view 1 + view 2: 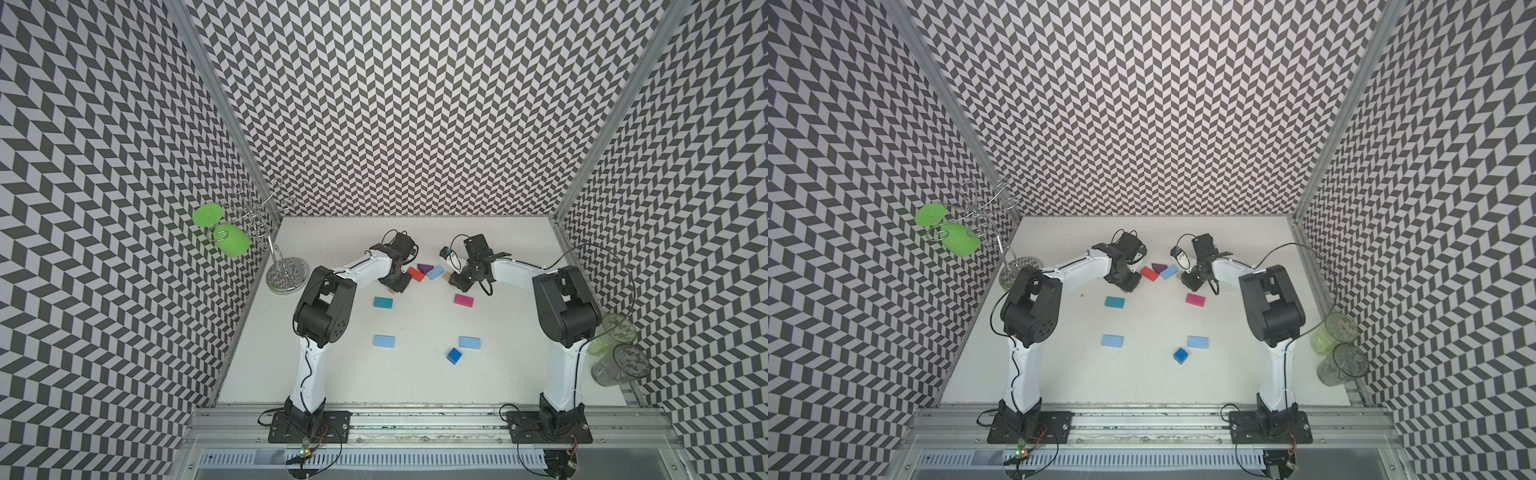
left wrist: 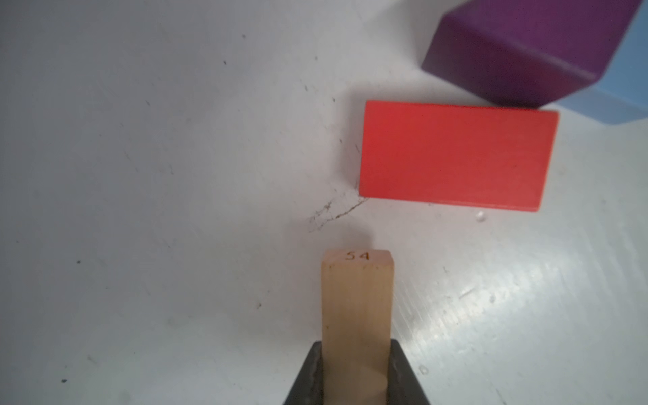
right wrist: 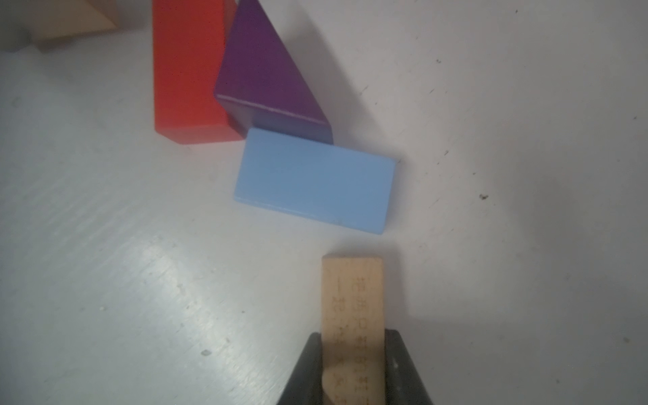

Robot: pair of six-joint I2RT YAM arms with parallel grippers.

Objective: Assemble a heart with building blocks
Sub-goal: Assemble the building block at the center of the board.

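The building blocks lie spread in a loose heart-like ring on the white table. At the back, a red block (image 1: 415, 274), a purple triangle (image 1: 424, 269) and a light blue block (image 1: 435, 272) touch one another. My left gripper (image 2: 356, 345) is shut on a tan block (image 2: 356, 298) just beside the red block (image 2: 456, 156). My right gripper (image 3: 354, 336) is shut on a second tan block (image 3: 352, 291) close to the light blue block (image 3: 315, 179). Nearer lie teal (image 1: 382, 302), magenta (image 1: 463, 299), two light blue (image 1: 383, 341) (image 1: 469, 342) blocks and a dark blue cube (image 1: 454, 355).
A wire rack (image 1: 286, 274) holding a green goblet (image 1: 230, 241) stands at the back left corner. Two clear tumblers (image 1: 613, 332) (image 1: 621, 365) sit at the right edge beside the right arm. Patterned walls close in three sides.
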